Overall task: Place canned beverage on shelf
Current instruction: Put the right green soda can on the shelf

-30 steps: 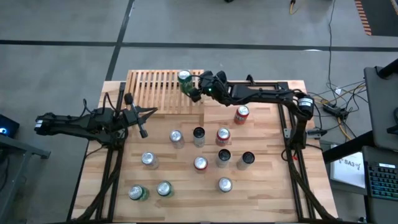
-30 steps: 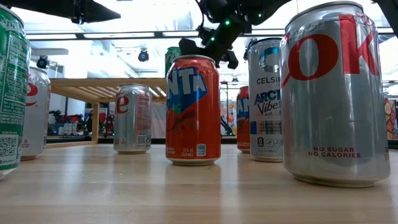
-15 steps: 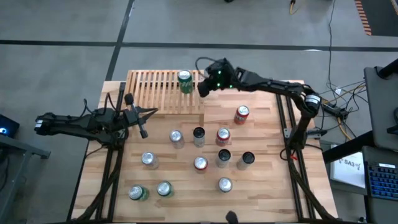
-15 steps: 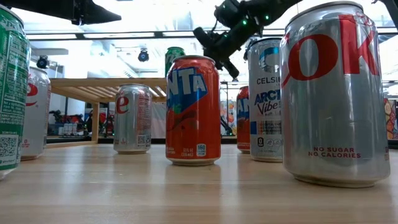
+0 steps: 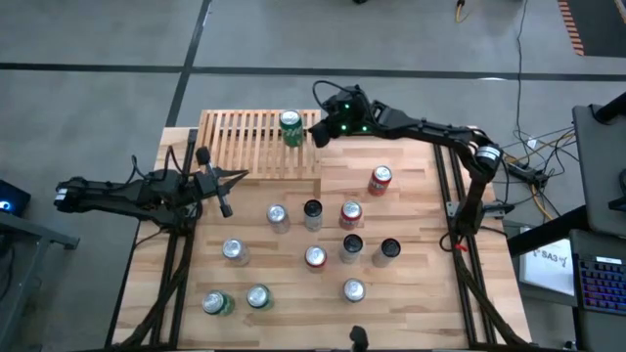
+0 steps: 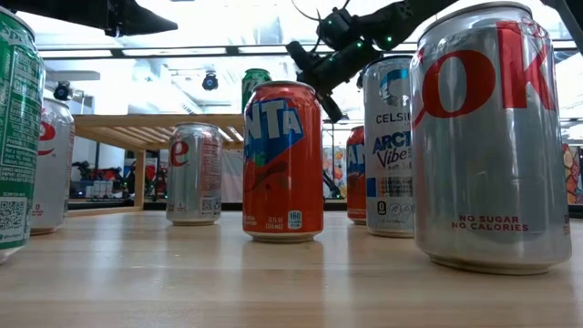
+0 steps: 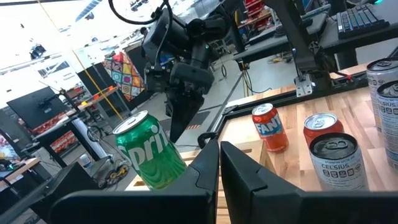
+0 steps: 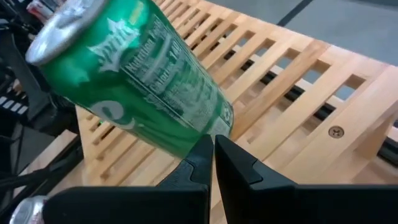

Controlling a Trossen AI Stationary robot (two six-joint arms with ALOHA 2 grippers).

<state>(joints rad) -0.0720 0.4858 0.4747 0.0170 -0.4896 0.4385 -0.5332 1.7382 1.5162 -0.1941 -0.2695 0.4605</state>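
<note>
Green Sprite can (image 5: 290, 127) stands upright on the shelf (image 5: 256, 144), near its right end, on the light-wood slats; the shelf sits at the table's (image 5: 411, 284) far left corner; the right gripper (image 5: 320, 132) hangs just beside the can on its right, apart from it, jaws closed tight and holding nothing; in the right wrist view the can (image 8: 134, 93) fills the frame beyond the pressed-together fingers (image 8: 193, 174), with the slats (image 8: 280, 93) behind it; in the low view the right gripper (image 6: 321, 84) shows above the Fanta can (image 6: 282, 161); the left gripper (image 5: 225, 200) waits over the table's left side, close to the shelf's near edge, jaws also closed and empty; its wrist view looks across at the Sprite can (image 7: 149, 152) and the right gripper (image 7: 180, 118) beside it; other cans stand scattered over the near half of the table, a red one (image 5: 380, 179) among them.
</note>
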